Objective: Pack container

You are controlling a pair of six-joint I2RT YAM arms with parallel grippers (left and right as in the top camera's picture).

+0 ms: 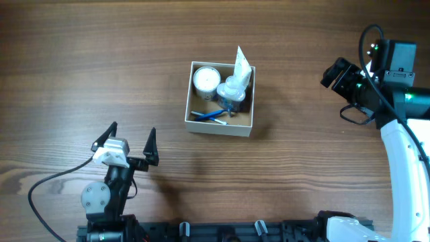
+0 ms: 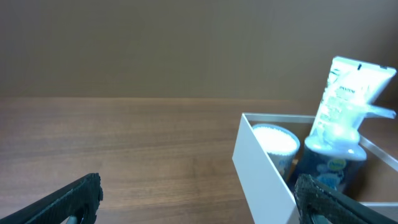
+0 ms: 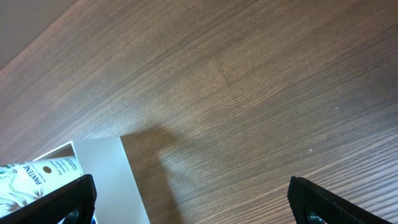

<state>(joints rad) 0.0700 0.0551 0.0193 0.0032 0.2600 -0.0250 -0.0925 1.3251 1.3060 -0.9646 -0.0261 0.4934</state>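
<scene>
The container (image 1: 190, 97), a square white-walled box with a brown inside, sits mid-table. It holds a white-lidded jar (image 1: 205, 81), a pump bottle (image 1: 232, 91), a white tube (image 1: 242, 64) and a blue toothbrush (image 1: 208, 115). My left gripper (image 1: 132, 139) is open and empty, near the table's front left, well short of the box. In the left wrist view (image 2: 199, 199) the box wall (image 2: 261, 168) stands to the right. My right gripper (image 1: 341, 75) is open and empty, to the right of the box. In the right wrist view (image 3: 189, 199) the box wall (image 3: 106, 168) shows at lower left.
The wooden table (image 1: 80, 60) carries only the box. Both arm bases stand along the front edge, with a black cable (image 1: 47, 185) trailing at the left.
</scene>
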